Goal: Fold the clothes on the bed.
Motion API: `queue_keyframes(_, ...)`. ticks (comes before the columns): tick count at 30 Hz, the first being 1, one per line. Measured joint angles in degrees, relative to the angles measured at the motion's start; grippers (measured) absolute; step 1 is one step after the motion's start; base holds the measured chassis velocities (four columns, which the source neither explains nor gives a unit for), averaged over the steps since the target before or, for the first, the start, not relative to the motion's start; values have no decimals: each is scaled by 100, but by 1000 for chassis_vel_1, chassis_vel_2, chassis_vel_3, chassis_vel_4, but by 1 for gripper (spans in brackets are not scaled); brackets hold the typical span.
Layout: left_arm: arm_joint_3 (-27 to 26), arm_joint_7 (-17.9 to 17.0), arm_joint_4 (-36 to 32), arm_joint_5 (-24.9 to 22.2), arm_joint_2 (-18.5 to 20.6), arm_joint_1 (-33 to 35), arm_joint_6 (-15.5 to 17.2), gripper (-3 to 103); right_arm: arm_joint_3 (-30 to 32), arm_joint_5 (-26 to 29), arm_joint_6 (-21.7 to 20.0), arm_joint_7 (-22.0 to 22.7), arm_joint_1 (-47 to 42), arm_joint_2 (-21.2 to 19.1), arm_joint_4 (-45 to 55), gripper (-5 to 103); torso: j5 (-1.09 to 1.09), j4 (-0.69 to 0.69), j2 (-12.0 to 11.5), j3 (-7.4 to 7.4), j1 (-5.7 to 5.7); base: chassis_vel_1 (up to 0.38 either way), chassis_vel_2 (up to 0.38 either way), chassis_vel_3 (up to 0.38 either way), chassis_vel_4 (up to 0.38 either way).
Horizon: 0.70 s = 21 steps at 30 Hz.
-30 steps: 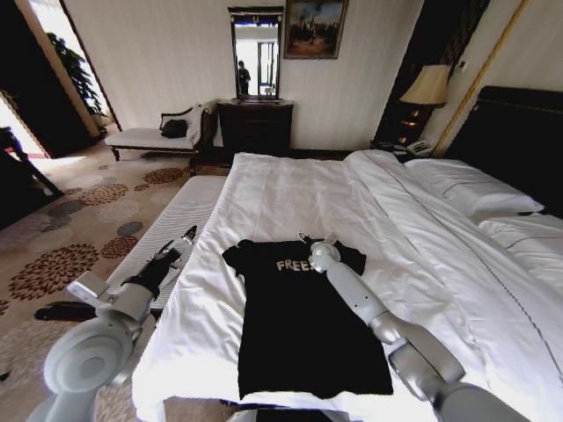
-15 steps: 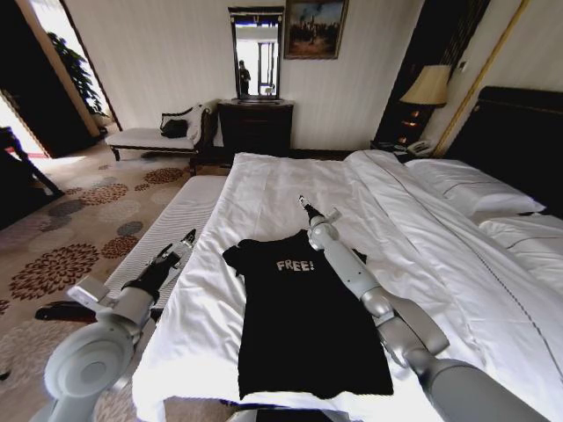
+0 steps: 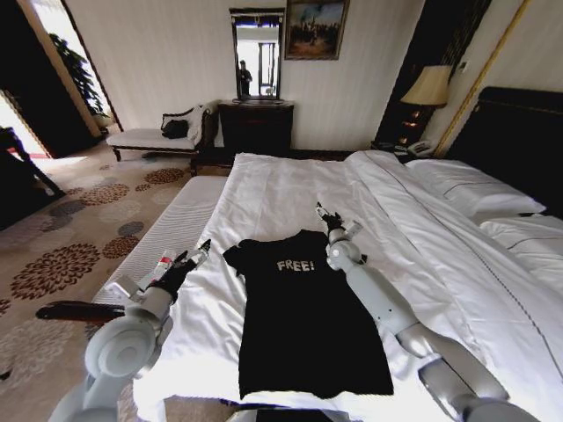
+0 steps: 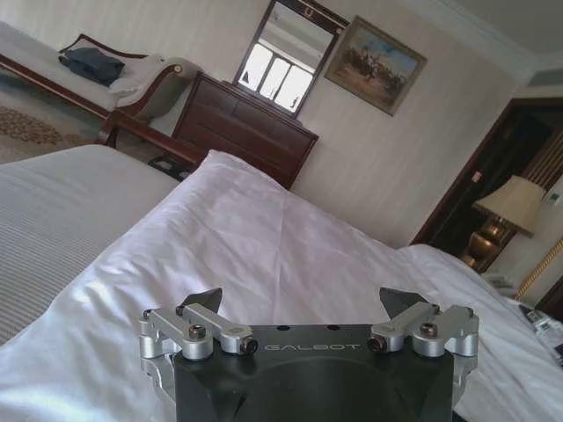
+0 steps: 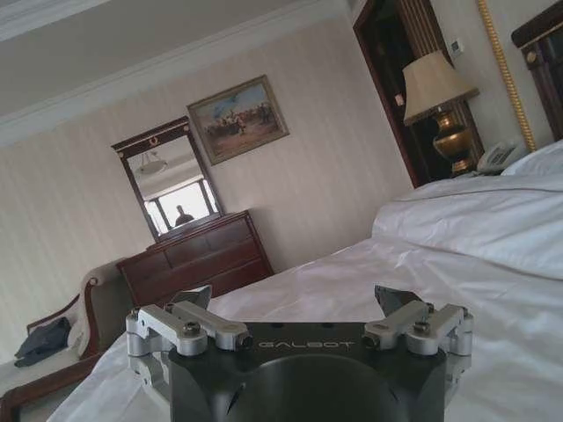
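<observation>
Because both pincers are spread apart, the left pincer (image 3: 199,250) beside and the right pincer (image 3: 327,216) beyond the flat black T-shirt (image 3: 303,316) on the bed (image 3: 281,189), either may pinch sheet with fabric.

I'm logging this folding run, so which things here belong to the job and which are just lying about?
Part of the job: black T-shirt lying flat on the bed; left gripper and right gripper, both open, either side of it.

Just lying about: red-and-white tube, bench, lamp, dresser.
</observation>
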Motion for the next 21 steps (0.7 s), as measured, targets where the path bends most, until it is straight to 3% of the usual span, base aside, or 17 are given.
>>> queue_keyframes(1,0,0,0,0,0,0,0,100,0,0,0,0,0,0,0,100,0,0,0,0,0,0,0,0,0)
queue_keyframes(3,523,76,419,328,240,-352,-113,100,108,-40,-47,194,-77,-134,189,100,0,1,0,0,0,0,0,0,0)
queue_keyframes(4,1301,133,899,695,501,-862,-240,100,280,-41,-112,396,-179,-224,399,100,2,5,0,1,0,0,0,0,0)
queue_keyframes(6,1431,137,962,747,538,-948,-253,100,312,-41,-121,420,-199,-236,432,100,0,6,0,0,0,0,0,0,0)
queue_keyframes(8,2385,218,1487,1219,766,-1652,-395,100,586,-187,-156,495,-418,-339,679,100,1,7,0,1,0,0,0,0,0)
queue_keyframes(10,2667,270,1702,1392,811,-1912,-462,100,675,-304,-154,465,-508,-396,749,100,1,7,0,1,0,0,0,0,0)
queue_keyframes(12,3062,413,2100,1663,870,-2328,-584,100,776,-548,-72,226,-669,-529,806,100,0,-2,0,0,0,0,0,0,0)
queue_keyframes(13,3146,460,2302,1756,912,-2446,-636,100,724,-727,26,-79,-683,-615,764,100,1,0,0,0,0,0,0,0,0)
queue_keyframes(14,3146,460,2302,1756,912,-2446,-636,100,724,-727,26,-79,-683,-615,764,100,1,0,0,0,0,0,0,0,0)
queue_keyframes(17,3320,474,2724,1792,899,-2751,-680,100,637,-1148,325,-769,-752,-822,718,100,3,13,0,1,1,0,0,0,0)
queue_keyframes(21,3453,493,3009,1757,771,-2958,-687,100,651,-1468,572,-1277,-879,-987,851,100,-2,5,0,1,0,0,0,0,0)
